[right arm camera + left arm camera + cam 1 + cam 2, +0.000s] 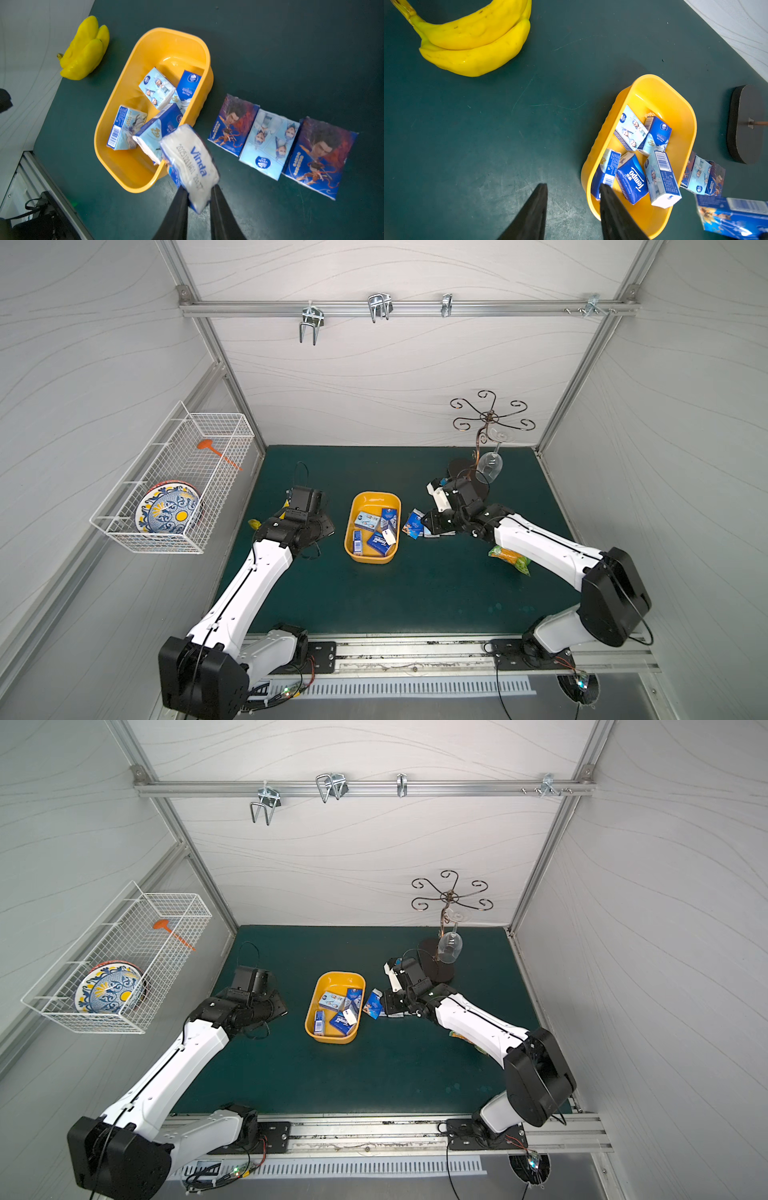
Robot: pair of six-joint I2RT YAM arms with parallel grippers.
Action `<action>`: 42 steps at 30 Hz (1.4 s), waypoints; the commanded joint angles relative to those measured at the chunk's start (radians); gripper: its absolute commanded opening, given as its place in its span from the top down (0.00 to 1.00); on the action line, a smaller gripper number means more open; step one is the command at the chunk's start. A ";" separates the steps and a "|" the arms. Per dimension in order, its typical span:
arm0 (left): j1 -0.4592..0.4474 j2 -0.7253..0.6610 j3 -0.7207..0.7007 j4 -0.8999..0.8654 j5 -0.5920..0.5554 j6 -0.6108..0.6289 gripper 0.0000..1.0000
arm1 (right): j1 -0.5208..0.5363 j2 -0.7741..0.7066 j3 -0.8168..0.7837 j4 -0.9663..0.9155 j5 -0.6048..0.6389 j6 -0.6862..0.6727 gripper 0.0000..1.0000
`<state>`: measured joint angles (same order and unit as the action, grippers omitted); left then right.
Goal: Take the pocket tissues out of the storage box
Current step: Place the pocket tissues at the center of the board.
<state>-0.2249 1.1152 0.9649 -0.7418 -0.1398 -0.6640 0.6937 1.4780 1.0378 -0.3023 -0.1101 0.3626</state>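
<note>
Right gripper clamps a white-ended packet by one end, already out of the box, above the mat just past its right wall. Left gripper hangs slightly parted, empty, beside box. Other packets lie inside. Three packets sit in a row on mat, just right of box.
</note>
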 commanded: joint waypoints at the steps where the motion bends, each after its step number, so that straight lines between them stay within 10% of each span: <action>1: -0.002 0.006 0.046 0.030 -0.006 0.014 0.55 | -0.002 -0.058 -0.046 -0.055 -0.059 -0.026 0.79; 23: -0.003 0.009 0.049 0.030 -0.012 0.009 0.55 | -0.030 0.181 -0.088 -0.034 -0.252 -0.070 0.70; 42: -0.002 -0.010 0.051 0.024 0.005 0.014 0.55 | 0.086 0.042 -0.266 0.140 -0.009 0.254 0.48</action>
<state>-0.2249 1.1210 0.9688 -0.7357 -0.1394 -0.6617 0.7582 1.5139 0.7975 -0.2501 -0.1936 0.5186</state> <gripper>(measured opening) 0.447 0.523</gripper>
